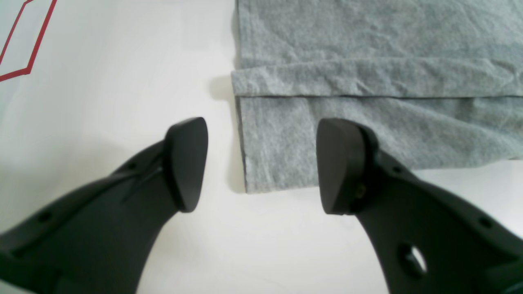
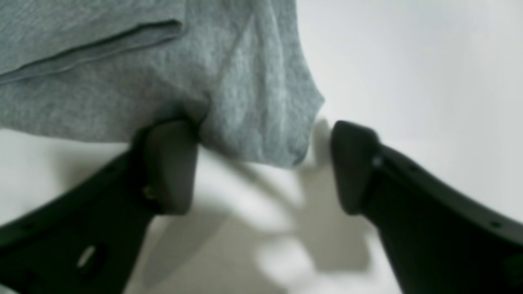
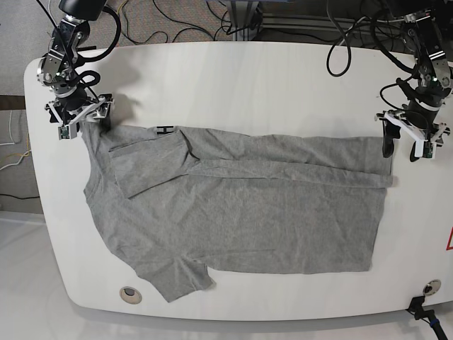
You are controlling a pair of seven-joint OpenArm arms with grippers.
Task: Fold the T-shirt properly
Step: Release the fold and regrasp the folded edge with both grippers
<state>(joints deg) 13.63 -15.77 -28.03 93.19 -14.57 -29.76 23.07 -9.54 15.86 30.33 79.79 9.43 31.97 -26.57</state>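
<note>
While both grippers — left gripper (image 1: 261, 165), right gripper (image 2: 261, 163) — gape apart unclamped, each should straddle a T-shirt (image 3: 241, 212) corner before pinching evenly.

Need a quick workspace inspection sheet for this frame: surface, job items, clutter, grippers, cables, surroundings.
Surface: white rounded table, red outline marking at one edge.
Job's things: heather-grey short-sleeved T-shirt spread flat, far long edge folded over in a strip, one sleeve tucked inward.
Clutter: nothing seen on the tabletop; two round fittings near the front edge.
Grippers: left gripper open, straddling the shirt's hem corner; right gripper open, one finger pressed against the fabric at the shoulder corner.
Cables: black cables behind the table.
Surroundings: grey carpet beyond the table.
</note>
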